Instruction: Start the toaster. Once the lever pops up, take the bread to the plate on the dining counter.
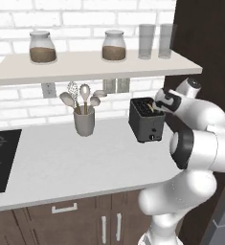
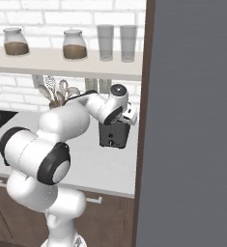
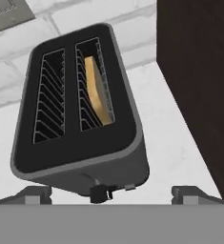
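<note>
So the black toaster is sitting on the white kitchen counter, right next to the dark cabinet wall. The bread is standing on edge down in the right-hand slot as the hand camera sees it, other slot is bare. The gripper is hovering just above and in front of the toaster, fingers spread wide apart, clamping nothing. The small lever is poking out low on the toaster's front, between the fingertips. A grey utensil cup is standing off to the left.
</note>
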